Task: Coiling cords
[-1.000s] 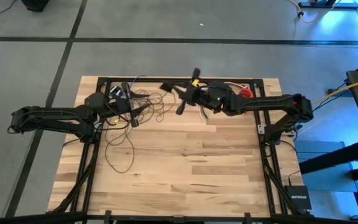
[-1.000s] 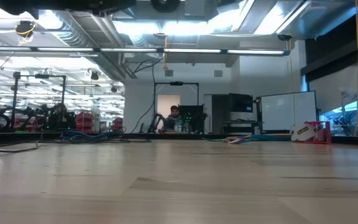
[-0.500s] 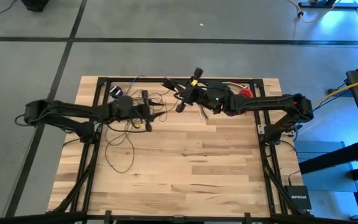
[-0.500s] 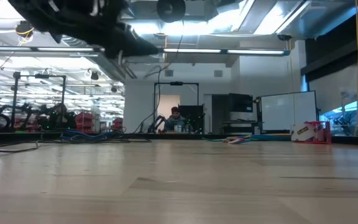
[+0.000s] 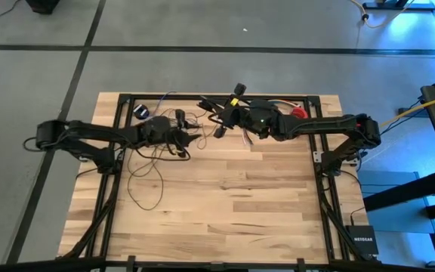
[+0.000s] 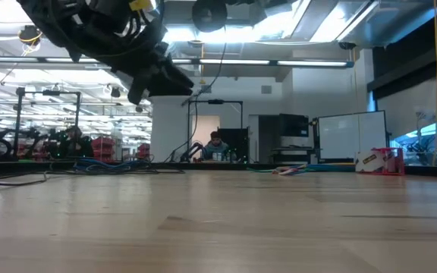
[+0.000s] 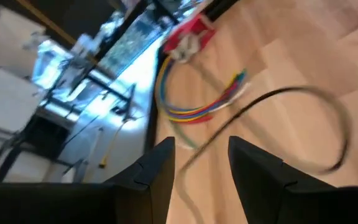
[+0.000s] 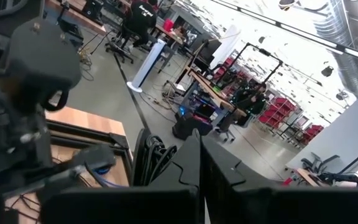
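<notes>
Right now | cords (image 5: 151,162) sprawl in loose loops on the table's (image 5: 225,211) far-left part | left end effector (image 5: 189,138) fingers apart above them | right end effector (image 5: 219,128) closed, empty-looking | wire likely light, floppy, tangle-prone; grasp one strand near a loop

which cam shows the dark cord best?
High view: the cords sprawl in loops over the table's left half, under the left gripper. Left wrist view catches only one blurred curved stretch. Right wrist view shows a few strands; the low view shows some at the table's far left.
</notes>
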Controlling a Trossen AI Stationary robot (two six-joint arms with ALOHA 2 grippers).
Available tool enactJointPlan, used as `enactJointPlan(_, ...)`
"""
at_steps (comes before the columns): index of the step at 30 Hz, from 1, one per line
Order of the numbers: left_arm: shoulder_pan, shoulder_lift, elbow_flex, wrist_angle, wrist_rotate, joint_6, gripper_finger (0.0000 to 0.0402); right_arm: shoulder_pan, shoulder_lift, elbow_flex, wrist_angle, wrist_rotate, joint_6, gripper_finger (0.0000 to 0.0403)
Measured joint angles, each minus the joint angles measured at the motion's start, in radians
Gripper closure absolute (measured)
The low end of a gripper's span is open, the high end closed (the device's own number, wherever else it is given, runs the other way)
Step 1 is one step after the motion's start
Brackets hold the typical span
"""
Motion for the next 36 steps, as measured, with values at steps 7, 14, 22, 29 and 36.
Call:
enactJointPlan(7, 0.001, 0.081, 0.0, 0.081, 0.02, 0.063, 0.0259, 0.0, 0.0, 0.0, 0.005, -0.002, 0.005, 0.0395)
enactJointPlan(14, 0.002, 0.113, 0.0, 0.197, 0.022, 0.068, 0.0259, 0.0, 0.0, 0.0, 0.005, -0.01, 0.007, 0.0394)
enactJointPlan(22, 0.018, 0.17, 0.0, 0.206, 0.008, 0.114, 0.0259, 0.0, 0.0, 0.0, 0.006, -0.055, 0.025, 0.0394)
enactJointPlan(29, 0.025, 0.185, 0.0, 0.212, 0.003, 0.153, 0.0278, 0.0, 0.0, 0.001, 0.005, -0.064, 0.027, 0.0393)
enactJointPlan(36, -0.006, 0.16, 0.0, 0.205, -0.107, 0.25, 0.0389, 0.0, -0.005, 0.001, 0.024, -0.06, 0.026, 0.0393)
